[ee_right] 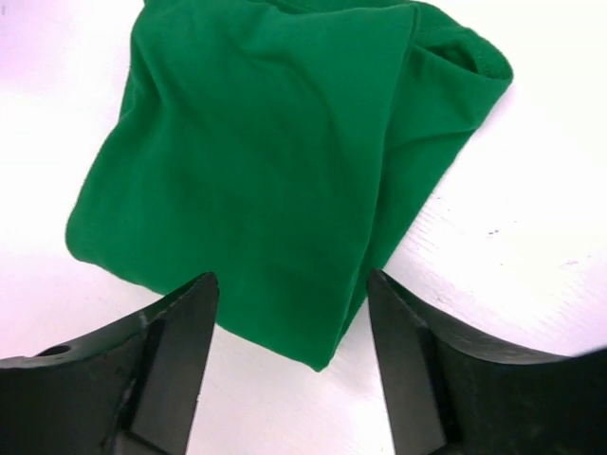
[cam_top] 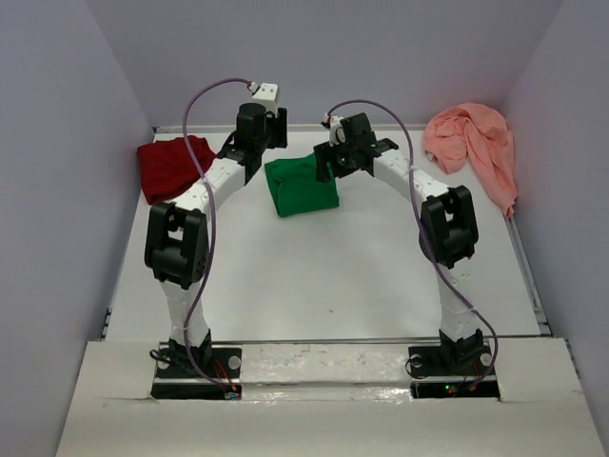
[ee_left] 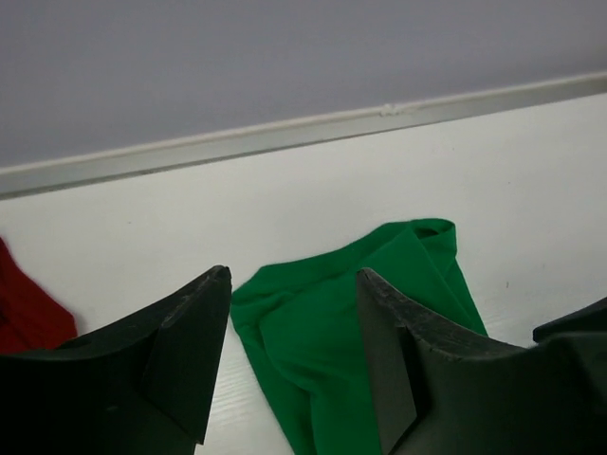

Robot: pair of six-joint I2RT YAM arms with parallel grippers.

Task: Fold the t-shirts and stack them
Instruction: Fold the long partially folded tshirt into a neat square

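Directly below my right gripper point(ee_right: 292, 280) lies the folded bright green cloth t-shirt point(ee_right: 266, 161), just ahead of my left gripper point(ee_left: 294, 275); both stand wide and empty. I'd descend on its near edge and pinch all layers together.

The left arm point(cam_top: 176, 243) stands up from its base, bends at the elbow and slopes forward to the left side of the green t-shirt point(cam_top: 300, 190); the left gripper point(ee_left: 294, 275) hangs just left of the shirt, tilted forward rather than straight down, jaws apart with nothing between them; the right arm point(cam_top: 447, 224) arches up in the same way and leans in over the shirt's far right corner; the right gripper point(ee_right: 292, 277) points down at the shirt, jaws parted, its fingers point(ee_right: 171, 351) apparently above the cloth; the two wrists flank the shirt's far edge.
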